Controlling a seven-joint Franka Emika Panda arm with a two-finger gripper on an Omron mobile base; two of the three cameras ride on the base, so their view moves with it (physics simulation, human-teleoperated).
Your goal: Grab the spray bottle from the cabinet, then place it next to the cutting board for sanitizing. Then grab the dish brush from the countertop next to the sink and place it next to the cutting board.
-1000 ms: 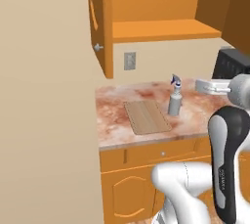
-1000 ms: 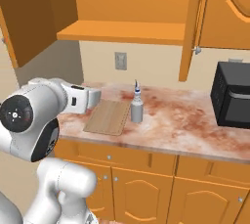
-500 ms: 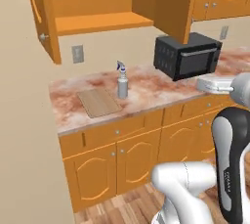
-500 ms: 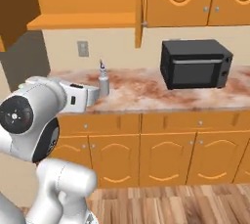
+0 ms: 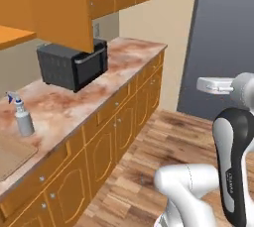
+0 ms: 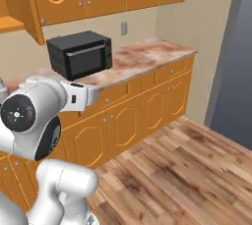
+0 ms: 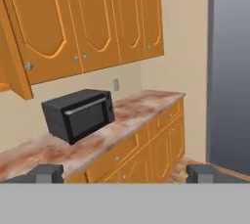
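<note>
- Bottle [image 5: 22, 118] stands on the countertop [image 5: 119, 62] at the far left of the left base view, just beside the board [image 5: 12, 154], so I judge step one done and step two, fetching the brush, in hand.
- Bottle is upright, long axis vertical, its nozzle pointing left, away from the microwave [image 5: 72, 62].
- Board corner lies flat at the lower left edge, near the front lip of the counter.
- Gripper [image 7: 124, 173] carries nothing; fingertips [image 7: 46, 173] stand wide apart, with the microwave and the wall cupboards [image 7: 93, 17] ahead of them.
- Open cabinet door [image 5: 62, 8] hangs above the microwave.
- Brush and sink aren't in front of me, so I can't give the brush's heading.
- Next, as I see it: the base must bring the sink into sight, then I line the open fingers across the brush handle.
</note>
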